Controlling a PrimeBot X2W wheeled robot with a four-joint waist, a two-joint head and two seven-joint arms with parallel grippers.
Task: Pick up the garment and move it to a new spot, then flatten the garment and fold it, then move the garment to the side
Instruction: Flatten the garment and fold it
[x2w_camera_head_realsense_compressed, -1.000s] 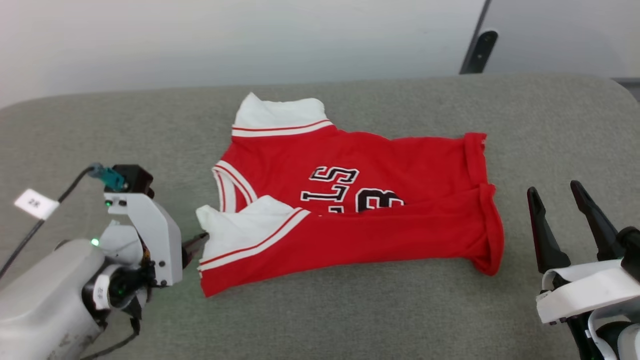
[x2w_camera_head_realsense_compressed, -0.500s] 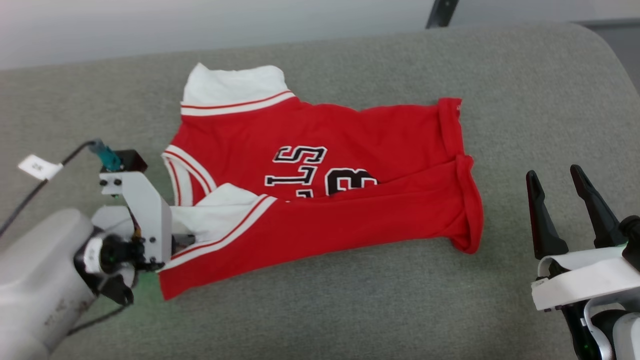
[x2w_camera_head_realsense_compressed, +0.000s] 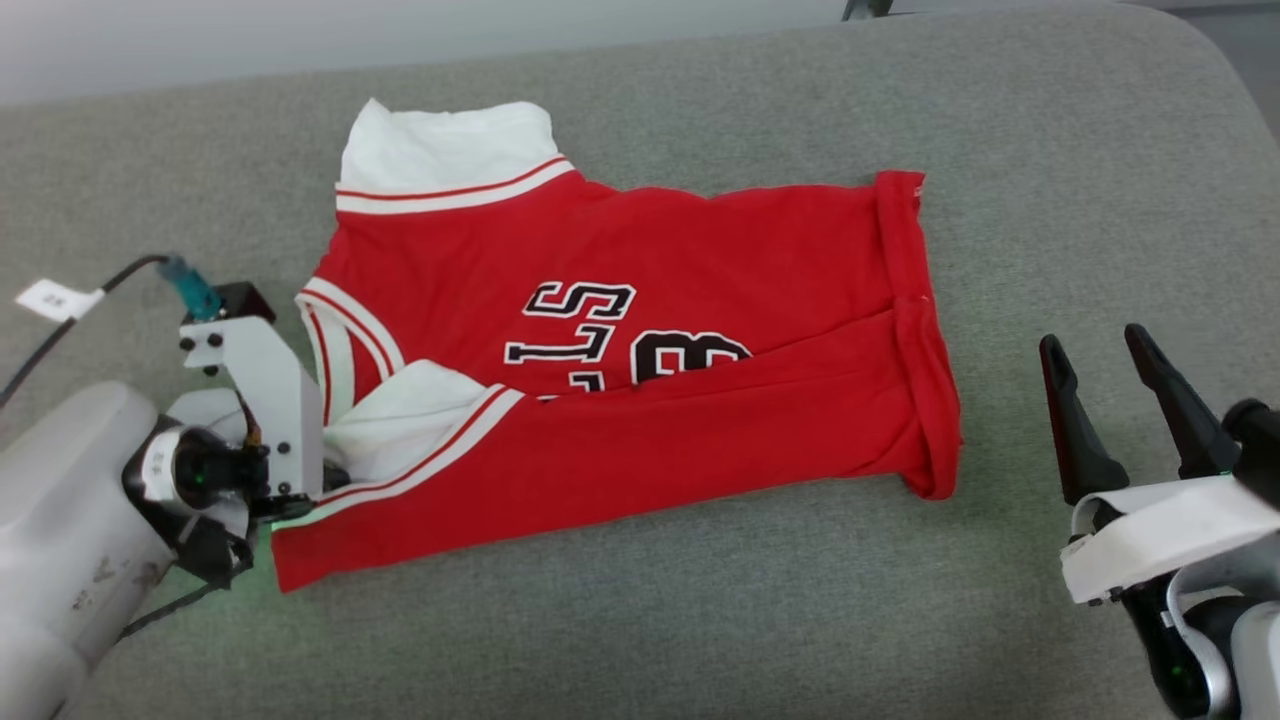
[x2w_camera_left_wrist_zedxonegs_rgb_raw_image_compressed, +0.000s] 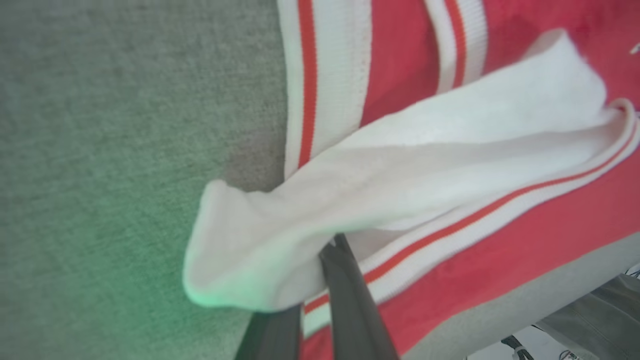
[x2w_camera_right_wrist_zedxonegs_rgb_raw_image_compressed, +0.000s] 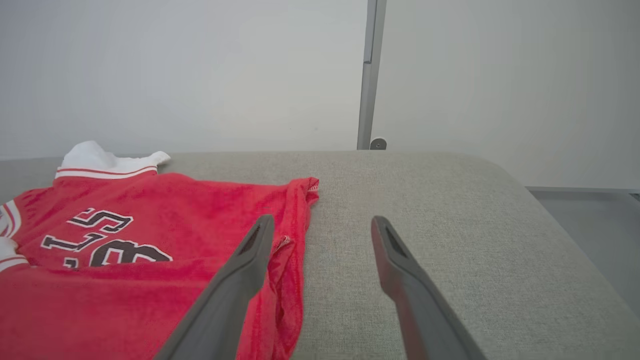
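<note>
My left gripper (x2w_camera_left_wrist_zedxonegs_rgb_raw_image_compressed: 330, 260) pinches a white sleeve (x2w_camera_left_wrist_zedxonegs_rgb_raw_image_compressed: 400, 165) of the shirt (x2w_camera_head_realsense_compressed: 650, 400); my right gripper (x2w_camera_head_realsense_compressed: 1092, 342) stands open, empty.

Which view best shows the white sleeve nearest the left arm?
Left wrist view: the white, red-trimmed short sleeve is large, pinched in the left end effector. Head view shows it small; right wrist view, an edge.

- The garment (x2w_camera_head_realsense_compressed: 700, 450) is red.
- Its sleeves (x2w_camera_head_realsense_compressed: 440, 150) are white, with red and white stripes along the edge.
- Its letters (x2w_camera_head_realsense_compressed: 575, 325) are black with white edges.
- The table (x2w_camera_head_realsense_compressed: 700, 620) is grey, with a green glow by one sleeve.
- The right gripper (x2w_camera_head_realsense_compressed: 1092, 342) has black fingers (x2w_camera_head_realsense_compressed: 1075, 440) on a white base.
</note>
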